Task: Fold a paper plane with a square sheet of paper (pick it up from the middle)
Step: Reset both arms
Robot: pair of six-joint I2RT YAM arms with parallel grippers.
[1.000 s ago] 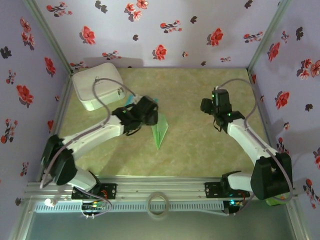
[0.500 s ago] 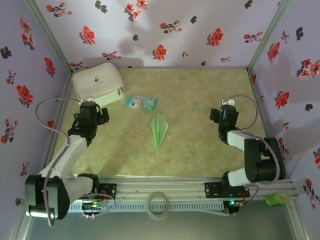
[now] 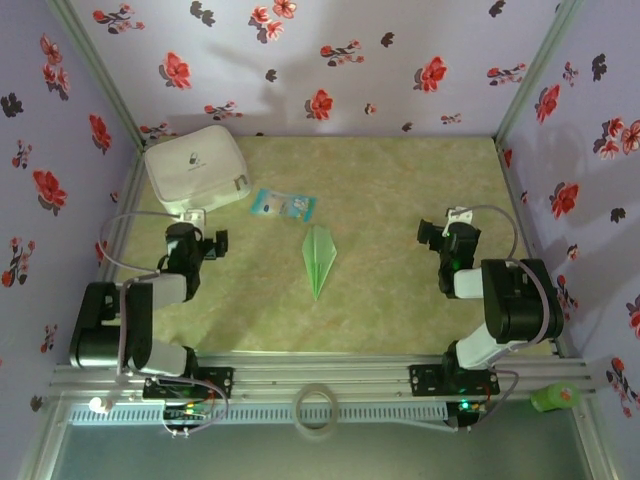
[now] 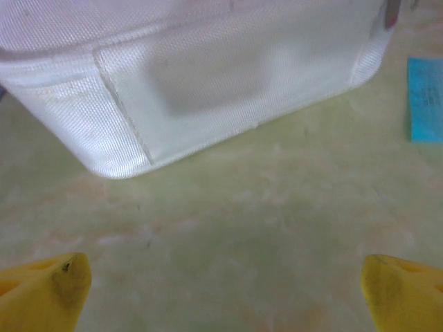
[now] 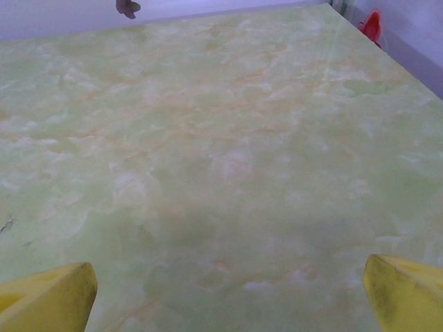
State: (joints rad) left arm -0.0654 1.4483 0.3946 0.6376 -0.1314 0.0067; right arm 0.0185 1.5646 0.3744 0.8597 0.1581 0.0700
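From above, we see the paper plane (image 3: 319, 258) lying flat near the middle of the desk (image 3: 390, 180), free of both arms, its long axis running from far to near with a slight tilt and its sharp tip toward the arm bases. It sits between the left pincer (image 3: 188, 235) and the right pincer (image 3: 447, 228), well apart from each, and neither looks clearly nearer; any further reach would have to go inward across the desk. The white pouch (image 3: 195, 170) stands in the far left corner and the small blue-and-white packet (image 3: 283, 205) lies just beyond the plane's tail. In the left wrist view the left pincer (image 4: 221, 297) gapes wide and empty, facing the pouch (image 4: 208, 83), with the packet (image 4: 423, 100) at the right edge. In the right wrist view the right pincer (image 5: 225, 297) is equally wide over bare desk (image 5: 208, 138). Against a second ago, the left arm has left the plane, both arms have folded back toward their bases, and the plane has not shifted; we judge the folding done
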